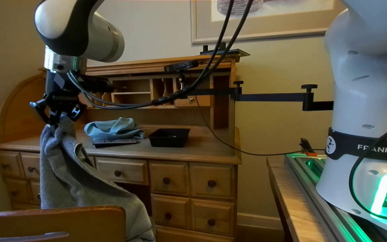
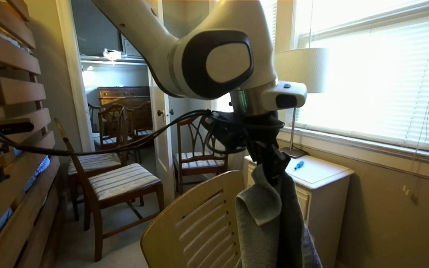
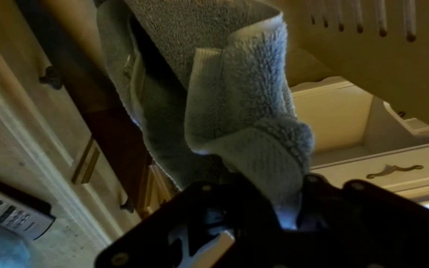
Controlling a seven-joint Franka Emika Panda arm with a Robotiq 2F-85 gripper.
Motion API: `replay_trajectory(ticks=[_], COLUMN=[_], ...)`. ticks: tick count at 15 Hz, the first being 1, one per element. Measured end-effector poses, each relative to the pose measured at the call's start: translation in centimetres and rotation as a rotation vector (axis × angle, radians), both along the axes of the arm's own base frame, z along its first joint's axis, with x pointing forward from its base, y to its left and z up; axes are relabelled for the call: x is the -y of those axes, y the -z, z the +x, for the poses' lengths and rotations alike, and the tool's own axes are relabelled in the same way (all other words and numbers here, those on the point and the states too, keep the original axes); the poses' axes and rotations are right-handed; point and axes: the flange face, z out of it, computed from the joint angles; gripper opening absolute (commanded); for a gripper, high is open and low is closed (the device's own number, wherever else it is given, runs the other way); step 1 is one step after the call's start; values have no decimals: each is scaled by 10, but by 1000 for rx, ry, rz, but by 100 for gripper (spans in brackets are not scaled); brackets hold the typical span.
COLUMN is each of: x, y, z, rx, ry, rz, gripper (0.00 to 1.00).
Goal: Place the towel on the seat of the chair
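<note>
A plush gray towel hangs in loose folds below the end effector, pinched at its upper end. Lower than the end effector stands a light wooden chair, its slotted backrest just beside the towel.

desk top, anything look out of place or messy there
Only mildly: a blue cloth lies crumpled in a heap on the desk, right by the remote. It looks odd because it seems dropped rather than folded. The black tray nearby sits flat and looks fine.
</note>
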Motion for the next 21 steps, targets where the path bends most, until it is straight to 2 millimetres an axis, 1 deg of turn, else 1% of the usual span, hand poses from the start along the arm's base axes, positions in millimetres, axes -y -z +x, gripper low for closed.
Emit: replay_trajectory(ticks=[1, 3, 6, 7, 8, 12, 15, 18, 21], x=[1, 3, 6, 5, 5, 1, -6, -15, -19], y=[6, 12, 14, 14, 14, 11, 0, -14, -28], z=[0, 0, -1, -1, -1, -6, -14, -29, -48], rx=[-11, -31, -70, -83, -95, -156, -212, -281, -326], ry=[-15, -36, -59, -64, -69, -85, -106, -127, -161], rz=[31, 75, 105, 106, 107, 112, 116, 105, -5], gripper=[59, 72, 94, 98, 100, 100, 100, 100, 100])
